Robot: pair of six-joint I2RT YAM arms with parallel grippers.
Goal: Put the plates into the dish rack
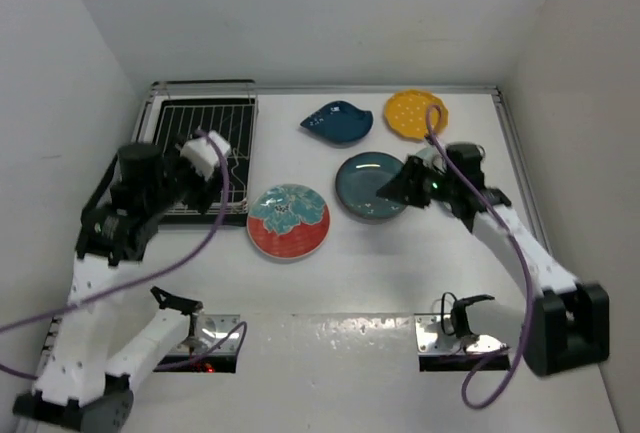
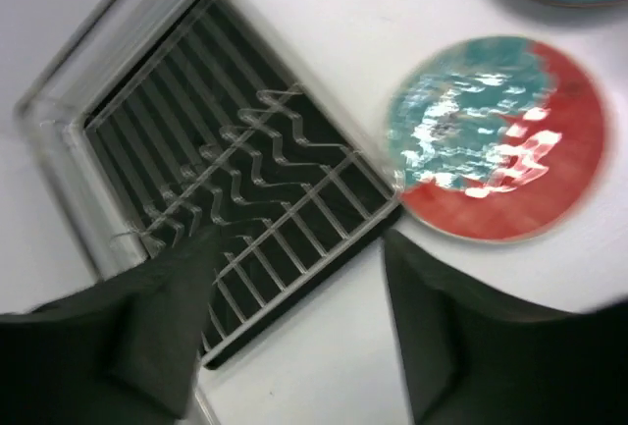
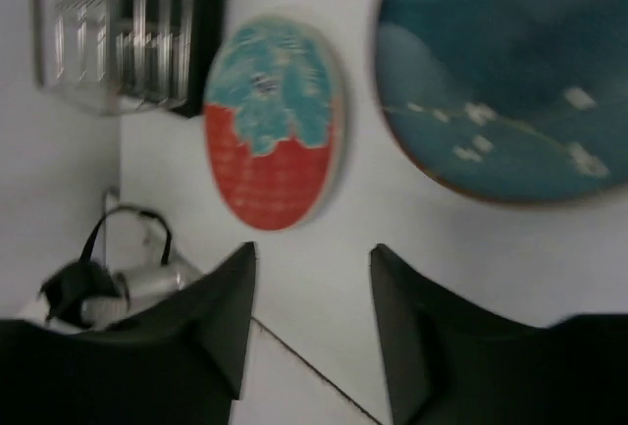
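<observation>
1. Looked first at the red-and-teal plate (image 1: 288,221), flat on the table (image 1: 330,283), right beside the near right corner of the dish rack (image 1: 215,118).
2. Found the left gripper (image 2: 299,248) hanging over that same corner of the rack, fingers wide apart, nothing between them.
3. Found the right gripper (image 3: 312,258) well to the right of the rack, by the right edge of the dark teal plate (image 1: 370,186), fingers partly apart, holding nothing.
4. Saw no plate standing in the rack, so guessed at a very first pick-up as the step in hand.
5. Thought it best to go down low beside one plate, slide one finger under the rim with the other on top, and squeeze slowly, for fear of a slip on the shiny glaze.
6. Thought it wise to lift only a little, tip the plate up on its edge, and lower it gently between two rows of prongs, without bumping the wires.
7. Spotted, farthest off, the dark blue leaf plate (image 1: 337,121) and the yellow plate (image 1: 416,114), both to the right of the rack's far end.
8. Could not find the pale mint plate for sure.
</observation>
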